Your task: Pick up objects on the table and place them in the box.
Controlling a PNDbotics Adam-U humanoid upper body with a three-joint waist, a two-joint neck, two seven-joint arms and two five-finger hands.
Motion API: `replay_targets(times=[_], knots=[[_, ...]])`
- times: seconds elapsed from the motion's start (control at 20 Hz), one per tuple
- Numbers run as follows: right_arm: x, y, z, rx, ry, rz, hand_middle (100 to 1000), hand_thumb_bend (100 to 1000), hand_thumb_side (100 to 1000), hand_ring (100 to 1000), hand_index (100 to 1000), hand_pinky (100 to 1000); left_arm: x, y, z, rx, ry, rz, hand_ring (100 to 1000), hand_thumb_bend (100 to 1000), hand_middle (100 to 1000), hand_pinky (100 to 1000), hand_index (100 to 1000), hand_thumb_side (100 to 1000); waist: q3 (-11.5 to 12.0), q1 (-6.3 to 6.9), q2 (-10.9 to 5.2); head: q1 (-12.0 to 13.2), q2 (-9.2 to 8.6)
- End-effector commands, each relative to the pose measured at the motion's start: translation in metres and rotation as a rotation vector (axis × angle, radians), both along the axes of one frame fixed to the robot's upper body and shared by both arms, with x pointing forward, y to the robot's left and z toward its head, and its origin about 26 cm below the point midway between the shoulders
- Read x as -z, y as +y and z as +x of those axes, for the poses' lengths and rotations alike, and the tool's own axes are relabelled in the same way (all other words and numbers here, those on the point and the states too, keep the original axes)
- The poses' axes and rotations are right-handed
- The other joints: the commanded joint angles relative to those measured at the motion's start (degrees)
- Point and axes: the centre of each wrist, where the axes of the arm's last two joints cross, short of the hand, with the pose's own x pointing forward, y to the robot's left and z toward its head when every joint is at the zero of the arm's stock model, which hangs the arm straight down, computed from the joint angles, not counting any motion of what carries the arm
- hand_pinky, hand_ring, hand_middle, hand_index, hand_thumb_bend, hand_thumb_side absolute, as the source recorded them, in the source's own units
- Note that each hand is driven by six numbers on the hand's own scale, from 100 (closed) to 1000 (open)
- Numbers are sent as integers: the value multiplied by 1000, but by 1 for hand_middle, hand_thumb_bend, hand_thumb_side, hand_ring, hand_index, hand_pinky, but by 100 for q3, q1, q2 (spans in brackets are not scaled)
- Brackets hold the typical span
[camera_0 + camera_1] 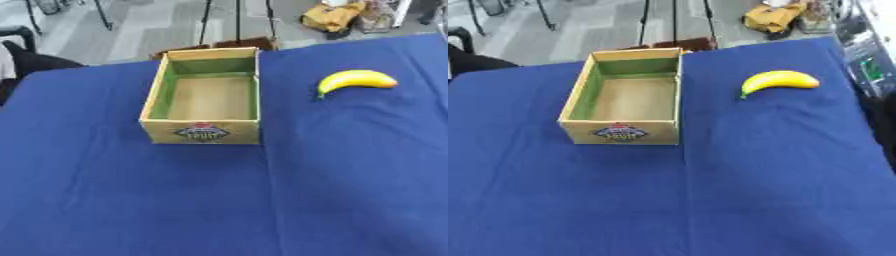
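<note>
A yellow banana (357, 80) lies on the blue tablecloth at the far right, curved side up, its stem end toward the box. To its left stands an open cardboard box (203, 131) with green inner walls and a label on its front; nothing shows on its brown floor. Neither of my hands appears in either view.
The blue cloth (219, 200) covers the whole table, with a wide bare stretch in front of the box. Past the far edge are a grey floor, stand legs and a yellow bag (331, 16). Dark equipment (868, 65) stands off the table's right side.
</note>
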Motion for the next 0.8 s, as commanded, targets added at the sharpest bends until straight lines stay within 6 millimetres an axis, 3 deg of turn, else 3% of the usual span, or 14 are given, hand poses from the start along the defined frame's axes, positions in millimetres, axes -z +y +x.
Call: replay_targets(times=[0.05, 0.4, 0.8], knots=[[-3, 2, 12, 31, 63, -21, 908, 344, 1000, 948, 973, 840, -9, 4, -3, 2, -19, 36, 730, 100, 743, 352, 725, 925, 9, -35, -112, -28, 26], [11, -1, 41, 114, 249, -36, 939, 310, 1000, 961, 986, 865, -9, 3, -3, 7, -15, 39, 731, 100, 744, 350, 725, 924, 12, -35, -116, -56, 7], [22, -20, 68, 241, 449, 9, 958, 282, 1000, 981, 1000, 881, -7, 3, -3, 7, -10, 36, 733, 100, 745, 348, 725, 924, 12, -16, -113, -64, -28]])
